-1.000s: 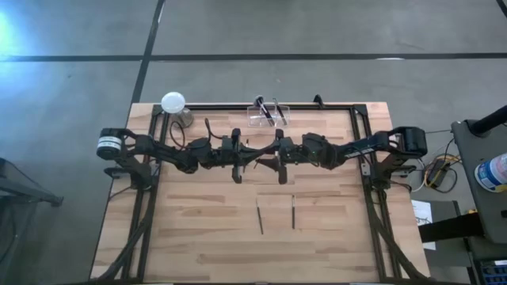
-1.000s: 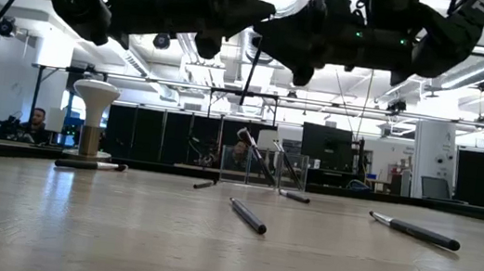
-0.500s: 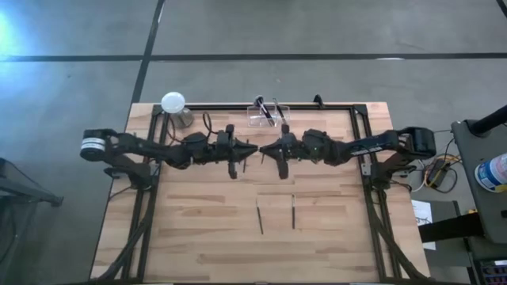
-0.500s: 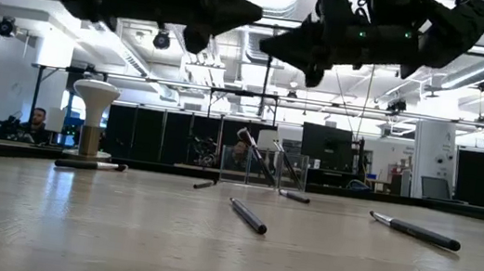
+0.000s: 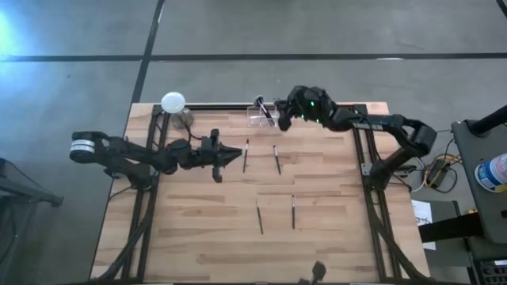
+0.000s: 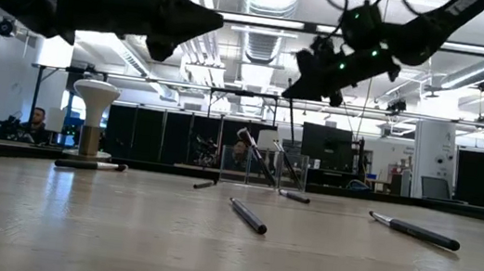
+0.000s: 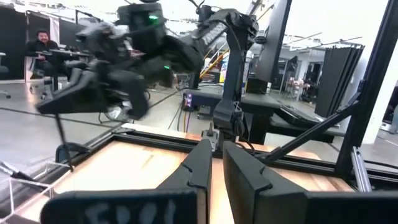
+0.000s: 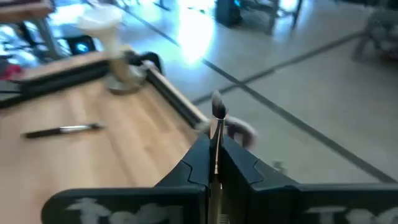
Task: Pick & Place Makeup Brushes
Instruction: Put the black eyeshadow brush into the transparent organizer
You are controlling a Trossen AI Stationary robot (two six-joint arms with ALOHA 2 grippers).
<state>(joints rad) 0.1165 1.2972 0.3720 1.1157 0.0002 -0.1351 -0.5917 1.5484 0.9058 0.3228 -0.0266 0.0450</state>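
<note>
Now, nearest the table's front edge, two makeup brushes are lying side by side on the wood, one [image 5: 259, 216] to the left and one [image 5: 293, 211] to the right, both untouched.

Farther back, two more brushes are lying near the middle, one [image 5: 245, 154] on the left and one [image 5: 276, 158] beside it. A second ago both arms were meeting nose to nose over this spot; they are apart now. The left gripper [image 5: 231, 156] is hanging above the wood just left of those brushes, having pulled back leftward, its fingers [image 7: 200, 163] parted only a sliver and empty.

The right gripper [image 5: 285, 111] has swung to the far edge, and its fingers are pinching a slim brush [image 8: 217, 118] with the bristle tip pointing outward. That reads like a hand-over just finished, with only the drop left for this brush.

Farthest off, the clear holder [image 5: 268, 115] is sitting against the far rail with a couple of brushes leaning in it, directly by the right gripper. The white ball-topped stand [image 5: 173, 103] is standing at the far left corner.
</note>
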